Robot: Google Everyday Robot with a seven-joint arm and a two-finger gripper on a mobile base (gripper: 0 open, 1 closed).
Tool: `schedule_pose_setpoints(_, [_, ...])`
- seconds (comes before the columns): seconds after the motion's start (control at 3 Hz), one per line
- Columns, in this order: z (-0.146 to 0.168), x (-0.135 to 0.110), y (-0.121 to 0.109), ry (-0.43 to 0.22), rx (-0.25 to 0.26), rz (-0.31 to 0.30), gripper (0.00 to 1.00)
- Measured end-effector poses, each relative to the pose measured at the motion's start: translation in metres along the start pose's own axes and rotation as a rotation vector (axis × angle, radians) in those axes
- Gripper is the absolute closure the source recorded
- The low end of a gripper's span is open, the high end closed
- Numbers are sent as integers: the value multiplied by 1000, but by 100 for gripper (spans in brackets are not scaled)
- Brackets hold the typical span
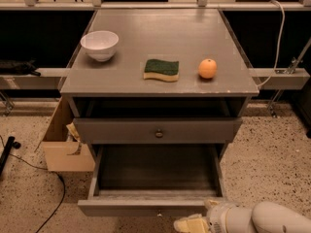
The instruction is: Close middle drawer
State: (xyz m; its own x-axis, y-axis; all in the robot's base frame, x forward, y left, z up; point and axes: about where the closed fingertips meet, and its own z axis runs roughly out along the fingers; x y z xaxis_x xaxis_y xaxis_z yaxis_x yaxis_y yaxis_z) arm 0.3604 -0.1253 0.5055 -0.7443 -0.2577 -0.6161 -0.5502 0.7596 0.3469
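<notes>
Hovering at the bottom edge, the gripper (190,224) sits just in front of the middle drawer (126,207), which is pulled well out of the grey cabinet (160,33). Pincer apart or together? Cannot tell. Up top: white bowl (99,44), green sponge (161,69), orange (207,68).

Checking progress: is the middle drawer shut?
Open: the middle drawer juts far out, inside showing; the pincer sits near its front.

No legible text or labels
</notes>
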Motion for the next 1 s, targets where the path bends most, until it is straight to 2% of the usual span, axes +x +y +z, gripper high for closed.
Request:
schedule_pose_setpoints(0.33, [0, 0, 0, 0, 0, 0, 38])
schedule_pose_setpoints(0.67, [2, 3, 1, 19, 32, -60, 61])
schedule_pose_setpoints(1.0, [8, 11, -2, 79, 128, -202, 84])
